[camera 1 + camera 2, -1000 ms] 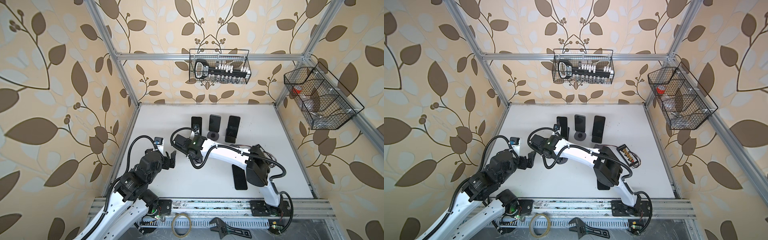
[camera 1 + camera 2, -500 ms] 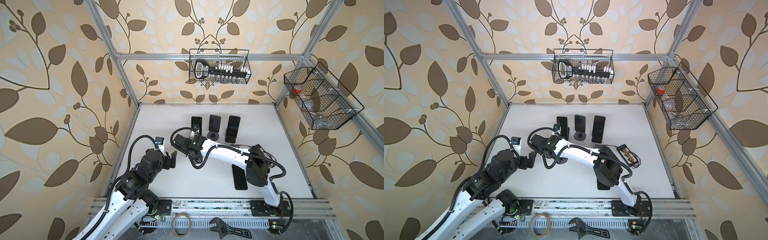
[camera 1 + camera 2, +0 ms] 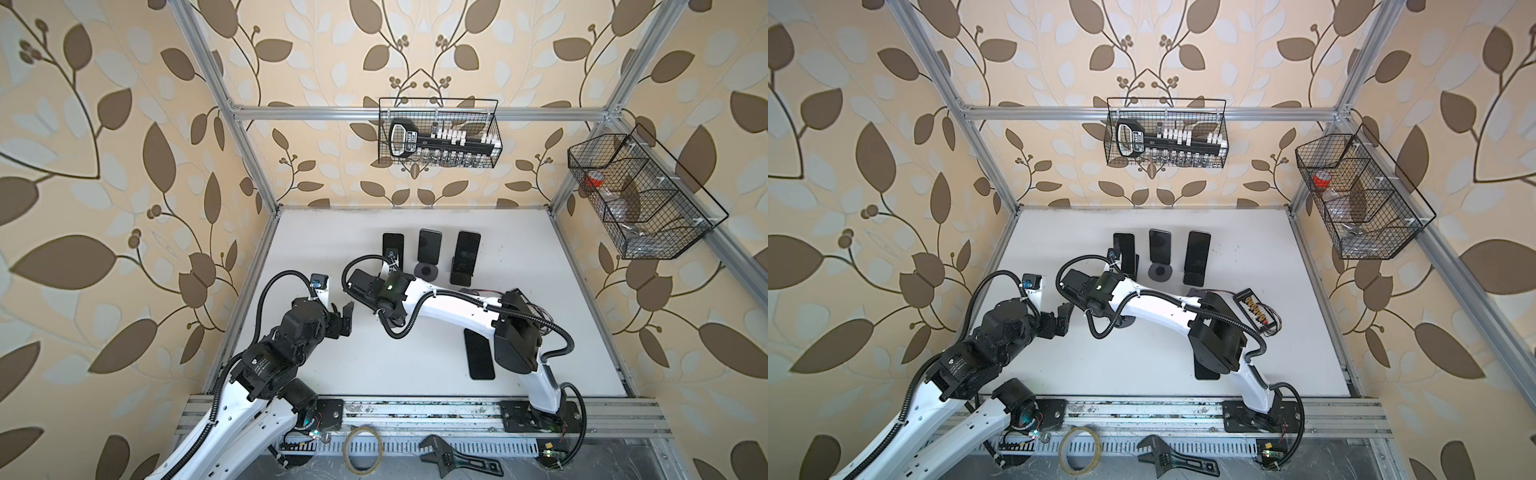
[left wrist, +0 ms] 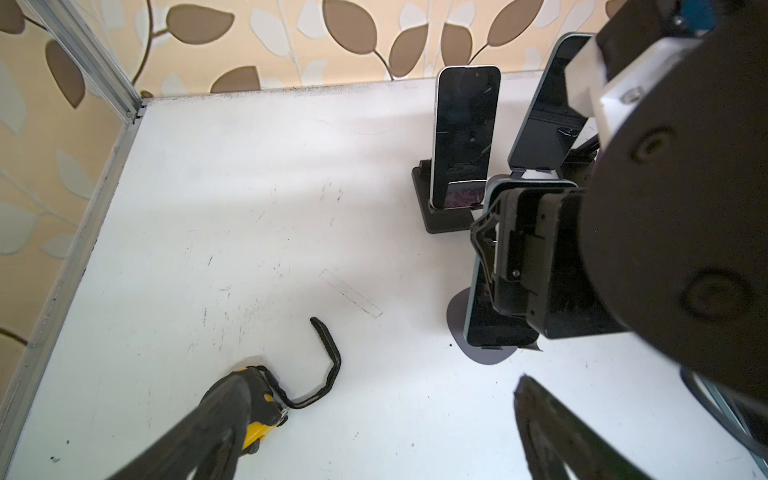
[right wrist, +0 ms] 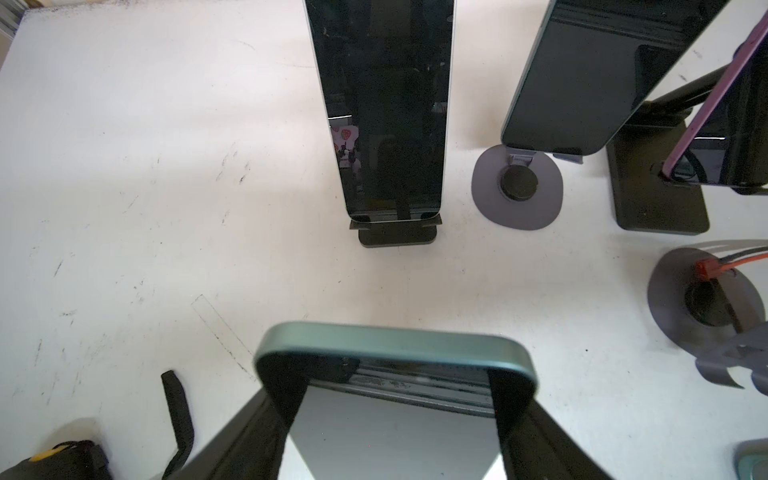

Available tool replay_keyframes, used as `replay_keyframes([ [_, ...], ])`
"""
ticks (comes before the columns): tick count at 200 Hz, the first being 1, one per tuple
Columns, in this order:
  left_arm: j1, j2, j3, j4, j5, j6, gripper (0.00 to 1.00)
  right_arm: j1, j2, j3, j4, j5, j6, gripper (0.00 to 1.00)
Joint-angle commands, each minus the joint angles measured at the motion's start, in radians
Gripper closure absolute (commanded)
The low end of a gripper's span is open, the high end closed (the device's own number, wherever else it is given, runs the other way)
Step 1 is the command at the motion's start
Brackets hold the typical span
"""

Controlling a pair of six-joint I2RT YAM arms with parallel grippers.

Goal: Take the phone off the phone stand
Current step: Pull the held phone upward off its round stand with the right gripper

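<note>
Probably a slick, rigid, breakable slab, so the phone is best pinched by its side edges, lower centre, where the right gripper is clamped. The left gripper is spread wide.

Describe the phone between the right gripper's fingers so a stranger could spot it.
On the white table, a row of three phones stands near the back wall. Before that row's left end stands a fourth phone on a round grey base. It alone is clamped by the right gripper.

Beige wallpaper bears brown and pale leaf vines — the flat worktop is white, scuffed black; the slab phone is teal-green at its rim.
</note>
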Motion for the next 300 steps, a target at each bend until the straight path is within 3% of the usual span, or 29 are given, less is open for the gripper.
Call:
replay_keyframes([
  [1,0.014,-0.006,0.002,0.019,-0.001,0.012,0.01,0.000,-0.049,-0.021,0.002,0.018,0.005,0.26],
  [300,0.036,-0.002,0.001,0.030,0.038,0.021,0.01,0.013,-0.151,-0.011,0.061,-0.034,-0.090,0.28],
])
